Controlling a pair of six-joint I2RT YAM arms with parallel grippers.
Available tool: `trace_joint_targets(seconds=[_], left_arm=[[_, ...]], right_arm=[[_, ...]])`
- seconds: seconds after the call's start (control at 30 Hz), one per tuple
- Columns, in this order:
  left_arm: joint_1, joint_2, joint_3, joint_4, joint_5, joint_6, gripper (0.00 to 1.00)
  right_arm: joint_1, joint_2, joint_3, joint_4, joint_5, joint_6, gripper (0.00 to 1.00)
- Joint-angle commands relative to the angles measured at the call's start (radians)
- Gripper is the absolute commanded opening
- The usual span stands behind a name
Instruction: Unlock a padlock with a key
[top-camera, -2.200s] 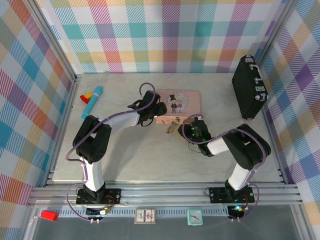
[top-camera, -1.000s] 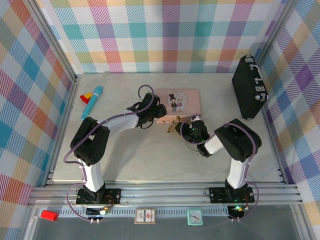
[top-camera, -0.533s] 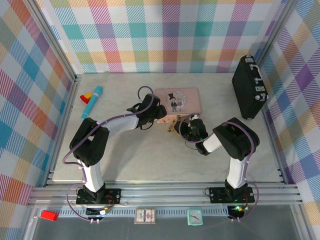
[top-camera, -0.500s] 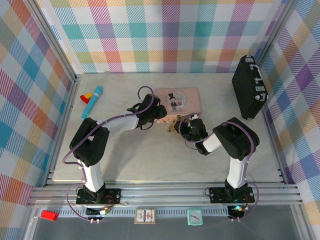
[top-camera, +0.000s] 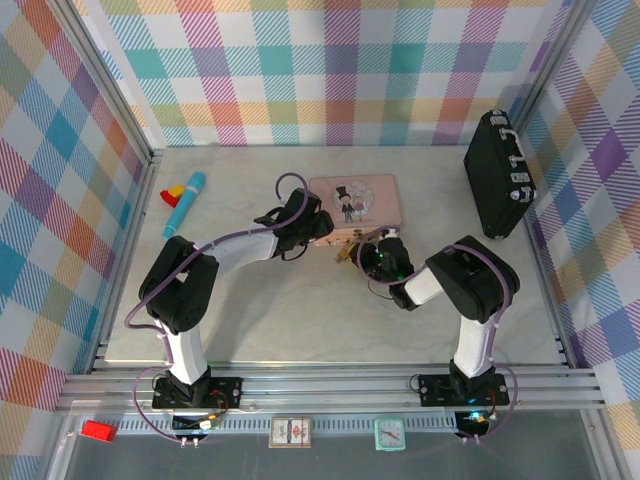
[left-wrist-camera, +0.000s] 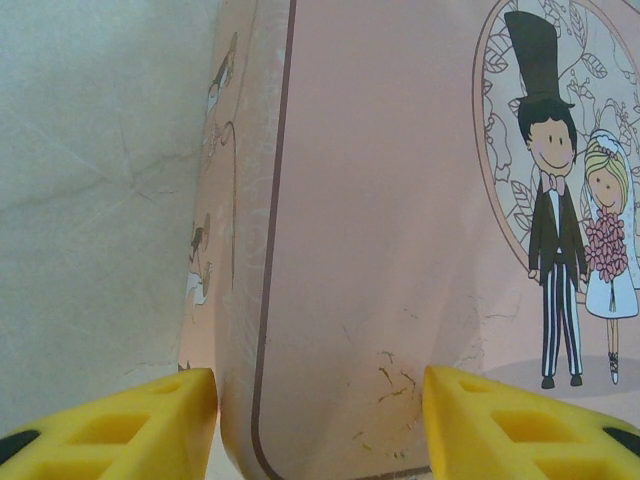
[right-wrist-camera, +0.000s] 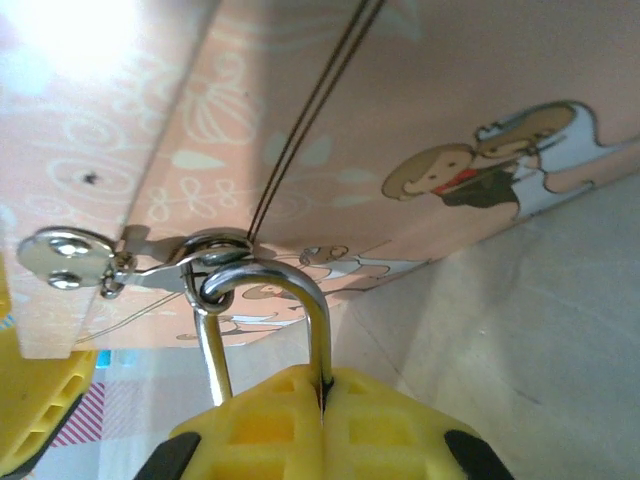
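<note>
Left side first: your left gripper (left-wrist-camera: 320, 388) sits astride the near left corner of the pink tin (left-wrist-camera: 380, 200), jaws about half apart. Whether they press on it, I can't tell. Moving right, the padlock (right-wrist-camera: 302, 290) hangs by its shackle through the hasp (right-wrist-camera: 150, 262) on the tin's near side. And there's the change: your right gripper (right-wrist-camera: 322, 402) has slid in to the tin and just snapped tight onto that shackle. The lock looks steadied, but where the key is I can't tell, so I'd say unlocking hasn't begun.
</note>
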Motion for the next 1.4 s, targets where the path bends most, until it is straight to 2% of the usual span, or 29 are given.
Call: trace_joint_targets(seconds=[0.0,0.3,0.6,0.93,1.13,1.37], left_arm=[[-0.022,-0.01,-0.041,-0.094,-0.03,-0.015,0.55],[-0.047,-0.012,-0.065,-0.029,-0.031,-0.068,0.55],[-0.076,-0.001,-0.047,0.0,0.002,-0.101,0.55],[-0.087,0.037,-0.034,0.005,0.013,-0.119,0.55],[-0.087,0.054,-0.028,0.007,0.01,-0.124,0.55],[-0.085,0.036,-0.027,-0.004,0.005,-0.102,0.55]], right_arm=[[-0.001,-0.059,-0.01,-0.037,0.056,0.099,0.04],[0.0,-0.156,0.003,-0.169,0.156,0.206,0.0],[-0.005,-0.091,0.028,-0.086,0.245,0.241,0.0],[-0.042,-0.047,0.028,-0.006,0.292,0.327,0.0],[-0.076,-0.072,0.04,-0.065,0.292,0.383,0.0],[-0.1,-0.132,0.023,-0.162,0.296,0.339,0.0]])
